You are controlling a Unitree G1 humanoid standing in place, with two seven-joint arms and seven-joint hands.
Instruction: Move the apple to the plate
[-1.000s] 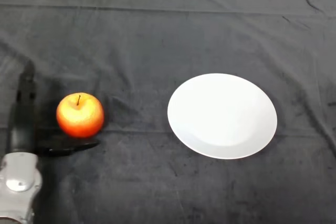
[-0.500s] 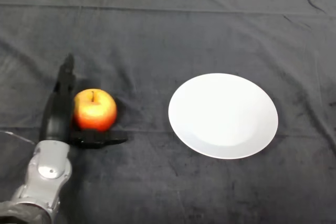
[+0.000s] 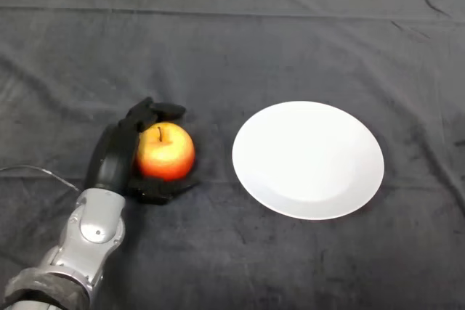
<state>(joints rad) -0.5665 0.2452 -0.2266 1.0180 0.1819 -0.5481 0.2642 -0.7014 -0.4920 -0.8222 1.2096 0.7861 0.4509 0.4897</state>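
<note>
Apple (image 3: 166, 153) sits on the dark cloth (image 3: 232, 41) left of centre, stem up, red-orange w/ yellow patch near the stem; it lies to the left of the white plate (image 3: 308, 160), near it but apart, a strip of cloth showing between the two. Left hand (image 3: 116, 157) is black, coming in from the lower left on a silver-grey arm (image 3: 86, 241); palm is against the apple's left side; fingers (image 3: 161, 110) curl over the far side of the fruit, tips reaching well past the stem line; thumb (image 3: 163, 190) wraps under the near side, so the hand is closed round the apple, cupping it from left, far and near, w/ the right side of the apple bare. The apple is still resting on the cloth, not lifted yet. Plate is round, nothing on it, right of centre; cloth wrinkled, esp. at the far right corner.
</note>
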